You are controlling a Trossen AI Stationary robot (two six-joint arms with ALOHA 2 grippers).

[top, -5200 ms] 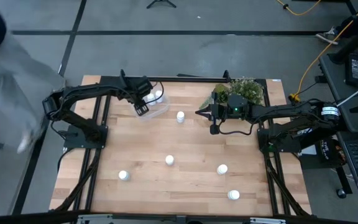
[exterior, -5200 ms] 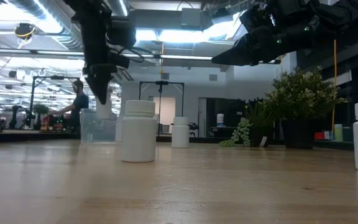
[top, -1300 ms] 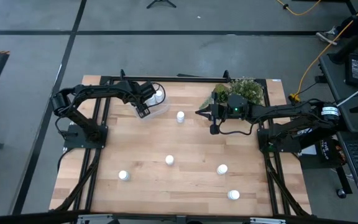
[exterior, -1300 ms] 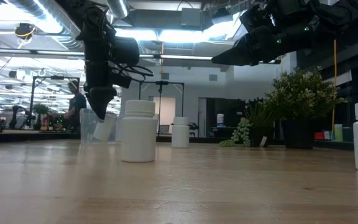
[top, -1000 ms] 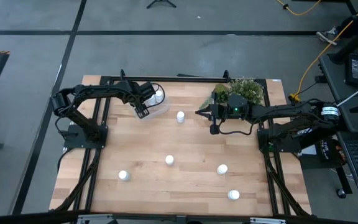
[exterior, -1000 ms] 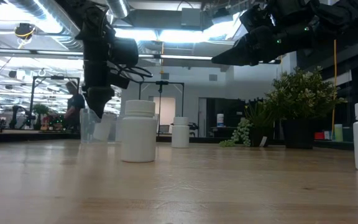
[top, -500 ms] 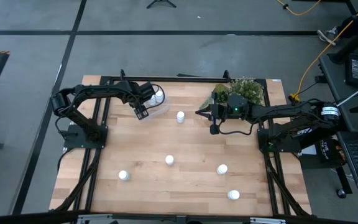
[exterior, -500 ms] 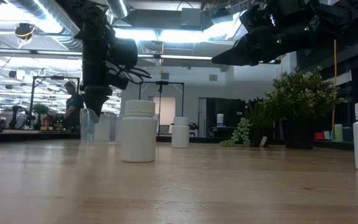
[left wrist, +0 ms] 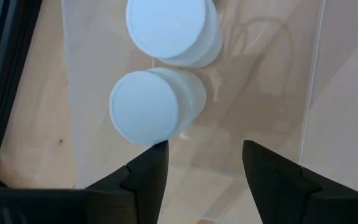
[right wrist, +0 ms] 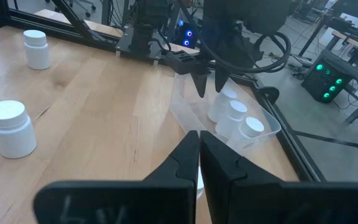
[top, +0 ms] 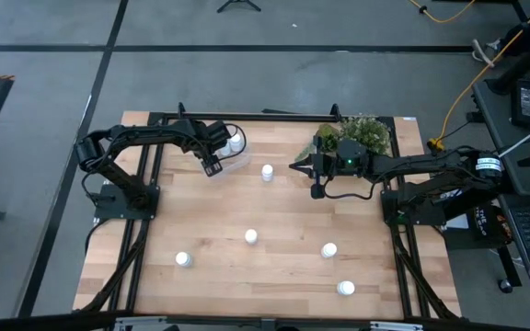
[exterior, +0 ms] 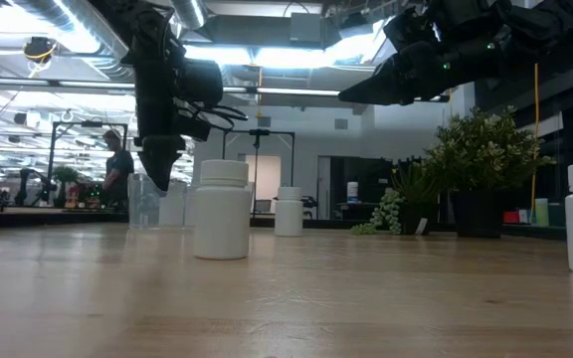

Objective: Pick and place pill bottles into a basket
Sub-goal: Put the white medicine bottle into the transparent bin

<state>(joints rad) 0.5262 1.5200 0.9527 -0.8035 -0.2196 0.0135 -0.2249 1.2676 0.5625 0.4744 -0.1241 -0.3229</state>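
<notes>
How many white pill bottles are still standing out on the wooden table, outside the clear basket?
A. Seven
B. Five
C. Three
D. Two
B: the high view shows five loose pill bottles on the table, away from the basket.

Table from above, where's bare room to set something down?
The table is bare just right of the left arm's mount and between the middle bottle and the right gripper. It is crowded around the basket, under the left gripper.
</notes>
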